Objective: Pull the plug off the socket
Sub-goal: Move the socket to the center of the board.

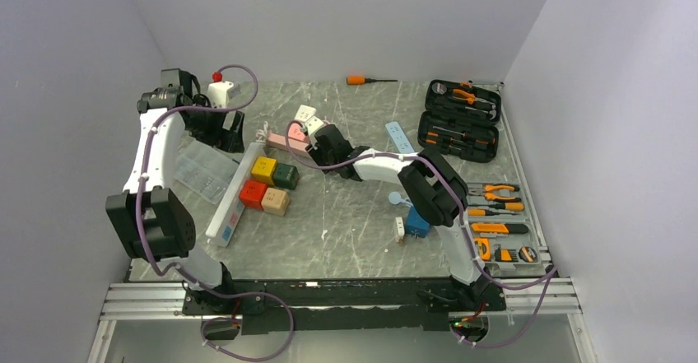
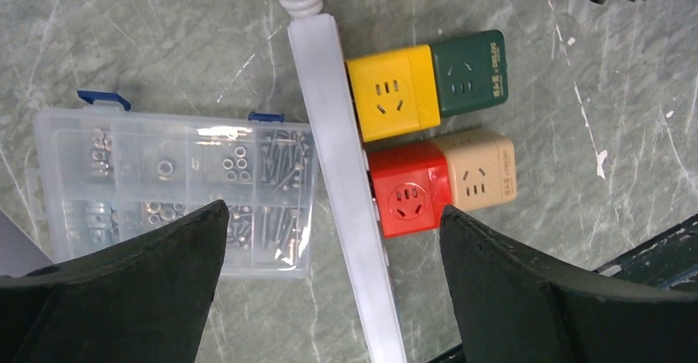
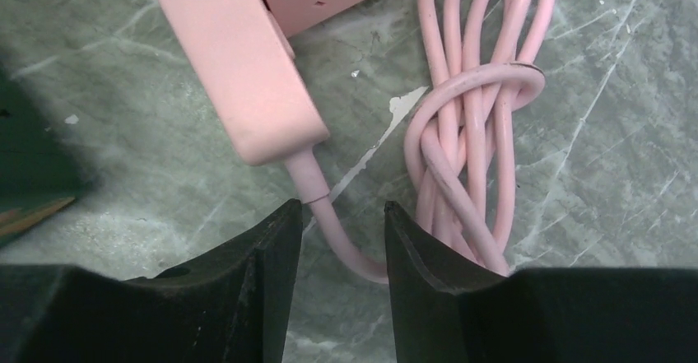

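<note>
Both end effectors stand apart: the left end effector (image 2: 333, 211) wide above the white power strip (image 2: 346, 174), the right end effector (image 3: 342, 205) narrowly straddling the pink cable (image 3: 328, 219) leaving the pink power strip (image 3: 239, 67) on the desk (image 3: 617, 174).

Pink power strip (image 3: 239, 67), far end off-frame.

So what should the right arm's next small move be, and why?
Probably close the right end effector on the pink cable by the pink power strip: its open fingers straddle only the pink cable, and the pink plug shows only partly, at the top of the wrist view.
</note>
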